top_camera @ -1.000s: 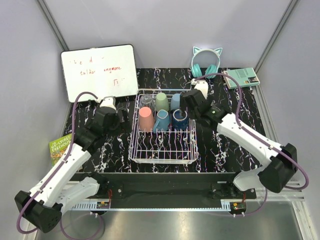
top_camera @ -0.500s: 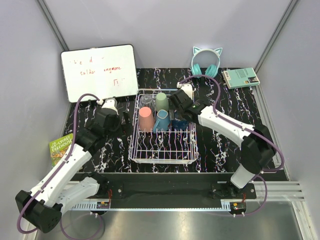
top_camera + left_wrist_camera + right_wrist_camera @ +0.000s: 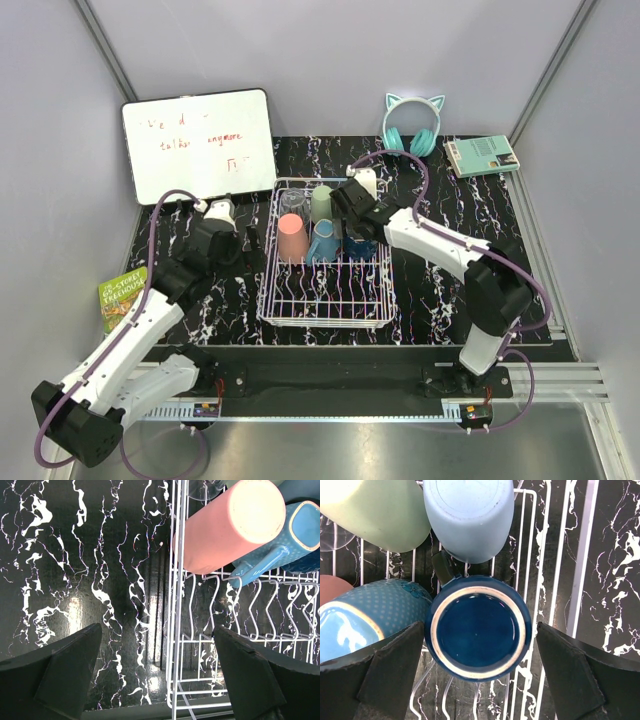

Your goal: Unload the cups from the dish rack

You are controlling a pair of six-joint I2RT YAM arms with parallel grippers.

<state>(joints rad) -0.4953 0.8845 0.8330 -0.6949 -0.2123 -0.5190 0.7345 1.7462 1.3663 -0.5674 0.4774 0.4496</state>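
Rack: the dish rack (image 3: pixel 325 300) sat mid-table on the black marbled table (image 3: pixel 440 290), and all the cups were crowded at its far end.
Far row: the clear glass (image 3: pixel 292 203) was at the left, the sage-green tumbler (image 3: pixel 322 204) next to it, and the light-blue tumbler (image 3: pixel 469 515) at the right, largely hidden under the right arm in the top view.
Near row: the salmon-pink tumbler (image 3: pixel 292 238) was at the left, the teal mug (image 3: pixel 324 240) in the middle and the dark navy mug (image 3: pixel 479 625) at the right.
Right gripper (image 3: pixel 357 225): it hung over the navy mug with fingers (image 3: pixel 390 675) spread wide, one on each side. We could not tell whether they touched it.
In the way: the teal mug pressed close on the navy mug's left and the light-blue tumbler sat just beyond it.
Left gripper (image 3: pixel 252 240): its fingers (image 3: pixel 60 670) were spread and held nothing. They hovered just left of the rack's left wall near the salmon-pink tumbler.
Surroundings: we noted a whiteboard (image 3: pixel 198 143) far left, cat-ear headphones (image 3: pixel 411 125) and a green box (image 3: pixel 482 155) far right, and a green book (image 3: pixel 120 295) off the left edge.
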